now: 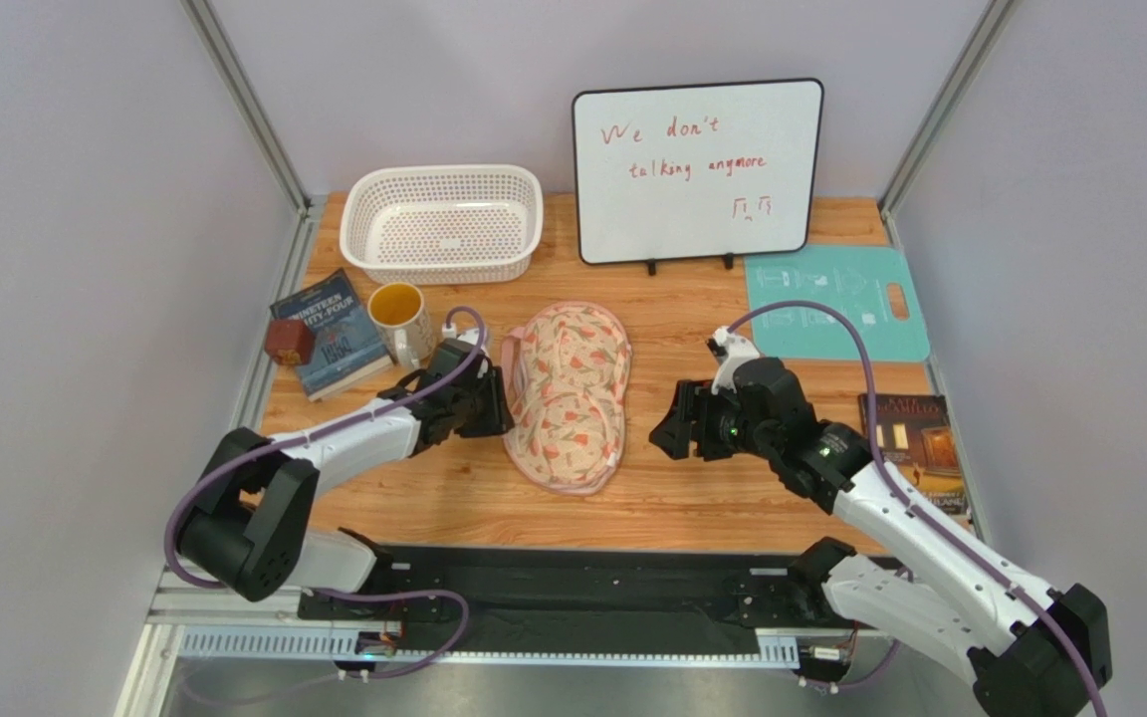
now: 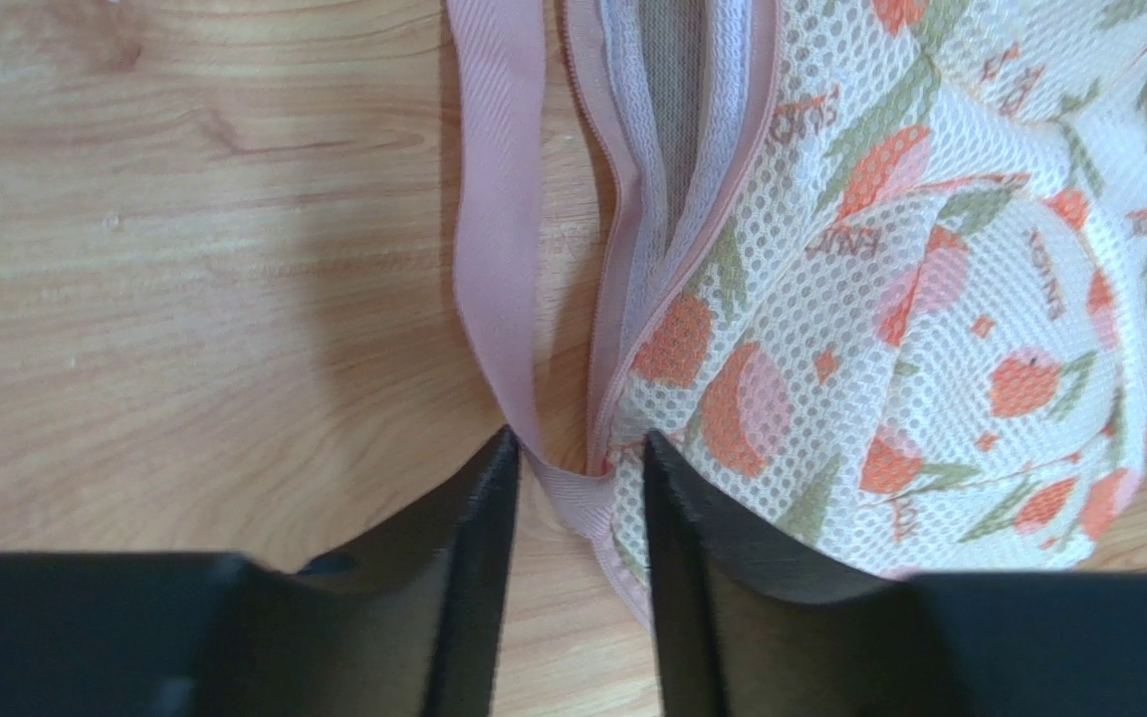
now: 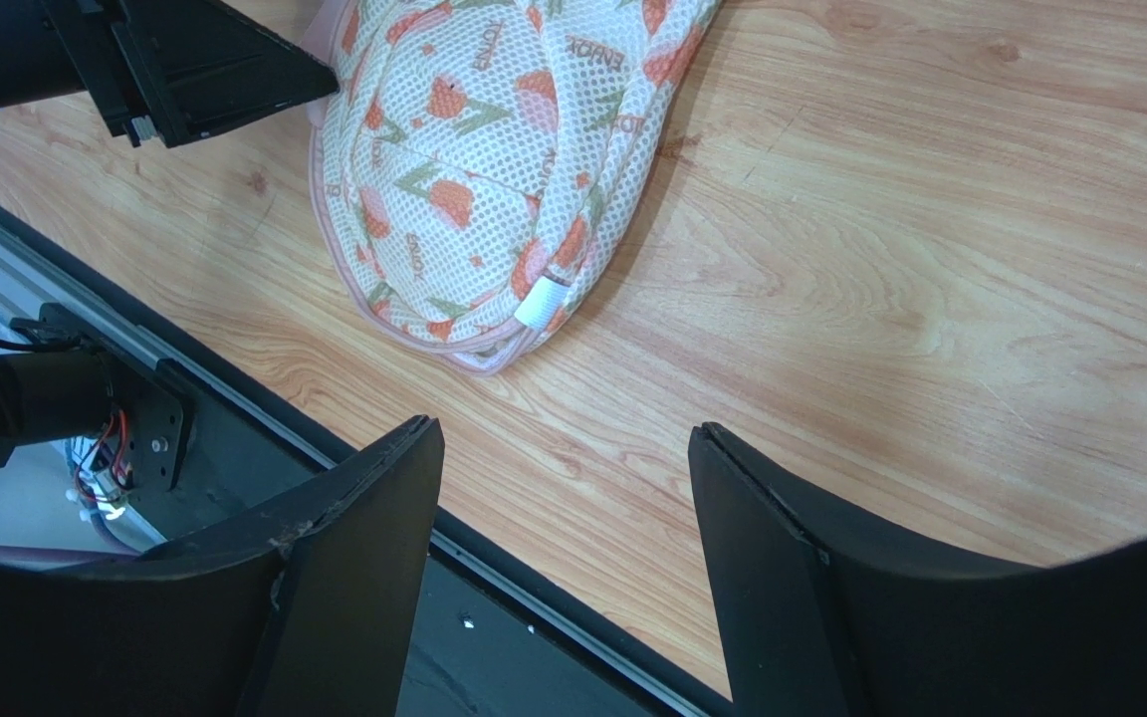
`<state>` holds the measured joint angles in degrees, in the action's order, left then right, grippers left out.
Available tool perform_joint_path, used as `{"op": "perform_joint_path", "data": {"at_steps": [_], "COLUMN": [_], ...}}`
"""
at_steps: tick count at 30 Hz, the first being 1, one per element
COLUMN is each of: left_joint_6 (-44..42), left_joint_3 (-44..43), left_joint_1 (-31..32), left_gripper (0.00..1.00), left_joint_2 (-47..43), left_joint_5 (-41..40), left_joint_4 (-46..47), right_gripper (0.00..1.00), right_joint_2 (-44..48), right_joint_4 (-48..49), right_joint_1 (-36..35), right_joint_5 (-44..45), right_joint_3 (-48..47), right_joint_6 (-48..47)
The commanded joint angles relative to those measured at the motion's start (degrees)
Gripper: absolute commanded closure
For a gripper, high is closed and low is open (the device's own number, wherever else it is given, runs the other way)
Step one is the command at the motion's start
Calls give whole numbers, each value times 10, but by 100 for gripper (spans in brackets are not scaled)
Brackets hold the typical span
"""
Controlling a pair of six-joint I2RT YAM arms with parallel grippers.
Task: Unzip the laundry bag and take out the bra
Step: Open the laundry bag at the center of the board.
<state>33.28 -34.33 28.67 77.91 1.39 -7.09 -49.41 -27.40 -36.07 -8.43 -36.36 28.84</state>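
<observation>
Left gripper (image 2: 578, 448), jaws half-spread, straddles the pink strap (image 2: 493, 224) at the edge of the laundry bag (image 2: 924, 299) on the table (image 1: 714, 501). Its zipper (image 2: 613, 299) seems partly parted. The bra is unseen, probably inside, so removal remains.

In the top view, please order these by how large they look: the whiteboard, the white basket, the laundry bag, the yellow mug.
1. whiteboard, largest.
2. white basket and laundry bag: they look about alike, so I do not rank them.
3. yellow mug, smallest.
</observation>
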Motion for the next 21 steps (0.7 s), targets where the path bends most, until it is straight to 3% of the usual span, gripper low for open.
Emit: {"op": "perform_joint_path", "data": {"at_steps": [1,2,4,8,21], "left_joint_6": [5,4,3,-8,-89], "left_joint_3": [-7,-7,-7,-21,-113], "left_joint_1": [-4,-4,-4,-4,25], "left_gripper": [64,72,76,100,100], "left_joint_2": [20,22,23,11,-122], "left_joint_5": [16,16,14,2,-12], "left_joint_4": [30,29,27,0,-106], "right_gripper": [32,32,32,32,32], "right_joint_2": [15,15,19,19,-7], "right_joint_4": [9,9,9,9,55], "right_joint_1": [1,1,1,1,1], "right_joint_5": [-1,-1,-1,-2,4], "right_joint_3": [4,5,8,9,31], "right_joint_6": [9,9,10,10,34]}}
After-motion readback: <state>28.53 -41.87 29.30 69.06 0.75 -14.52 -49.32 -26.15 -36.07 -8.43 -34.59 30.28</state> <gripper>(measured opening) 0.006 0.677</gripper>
